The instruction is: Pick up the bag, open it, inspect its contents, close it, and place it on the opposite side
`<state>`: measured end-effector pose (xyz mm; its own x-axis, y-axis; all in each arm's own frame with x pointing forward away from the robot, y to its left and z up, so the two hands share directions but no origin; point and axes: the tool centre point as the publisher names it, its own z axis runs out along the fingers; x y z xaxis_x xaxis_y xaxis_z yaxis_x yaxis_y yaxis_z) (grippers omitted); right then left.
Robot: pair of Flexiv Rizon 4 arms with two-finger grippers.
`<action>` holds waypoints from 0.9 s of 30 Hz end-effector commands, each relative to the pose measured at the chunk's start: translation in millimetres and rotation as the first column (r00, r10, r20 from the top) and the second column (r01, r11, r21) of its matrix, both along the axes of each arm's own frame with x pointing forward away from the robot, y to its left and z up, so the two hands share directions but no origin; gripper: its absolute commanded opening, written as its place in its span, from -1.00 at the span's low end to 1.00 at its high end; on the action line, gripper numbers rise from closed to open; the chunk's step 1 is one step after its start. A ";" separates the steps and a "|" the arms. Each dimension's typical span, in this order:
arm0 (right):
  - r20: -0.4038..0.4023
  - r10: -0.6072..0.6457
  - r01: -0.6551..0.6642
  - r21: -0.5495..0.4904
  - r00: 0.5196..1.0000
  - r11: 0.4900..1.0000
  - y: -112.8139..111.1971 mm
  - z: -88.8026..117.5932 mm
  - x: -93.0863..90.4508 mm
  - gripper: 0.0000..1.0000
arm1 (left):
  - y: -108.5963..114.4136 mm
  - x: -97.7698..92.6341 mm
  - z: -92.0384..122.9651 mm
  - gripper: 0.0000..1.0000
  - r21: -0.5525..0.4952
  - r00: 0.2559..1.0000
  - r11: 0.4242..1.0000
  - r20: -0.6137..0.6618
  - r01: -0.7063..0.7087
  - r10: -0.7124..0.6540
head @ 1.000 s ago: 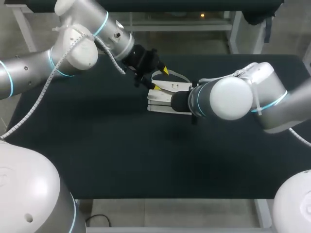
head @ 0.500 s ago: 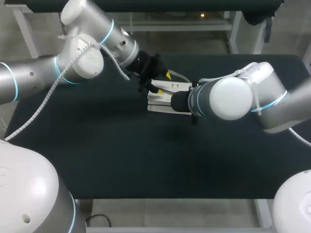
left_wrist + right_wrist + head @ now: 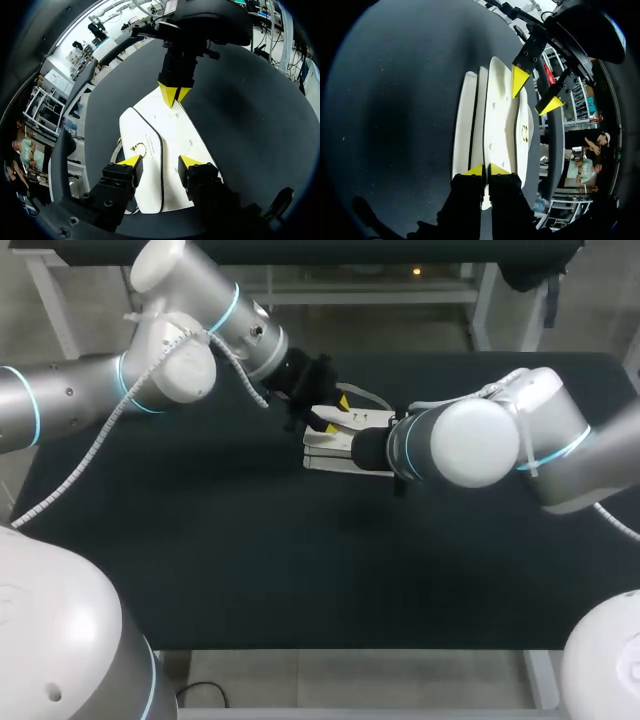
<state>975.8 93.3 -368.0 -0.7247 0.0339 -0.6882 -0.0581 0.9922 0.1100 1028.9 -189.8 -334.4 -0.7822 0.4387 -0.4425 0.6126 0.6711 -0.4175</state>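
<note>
Flat white bag (image 3: pixel 172 127) with a dark seam lies on the black tabletop (image 3: pixel 250 560) near its far edge, long axis running arm to arm. Left jaws closing, straddling the handle end. Right jaws clenched at the opposite end.

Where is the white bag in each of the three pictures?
Head view: bag in the middle, beside the left gripper.
Left wrist view: bag under the open left gripper.
Right wrist view: bag ahead of the right gripper, which pinches its near edge.
Shared landmark: the left gripper's yellow tips at the bag.
</note>
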 end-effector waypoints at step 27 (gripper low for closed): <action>0.109 -0.005 0.004 0.014 0.994 1.000 -1.4 -3.9 -2.4 -1.00 | -1.3 29.5 -8.8 -1.00 -0.013 0.996 0.996 -0.014 -0.089 0.089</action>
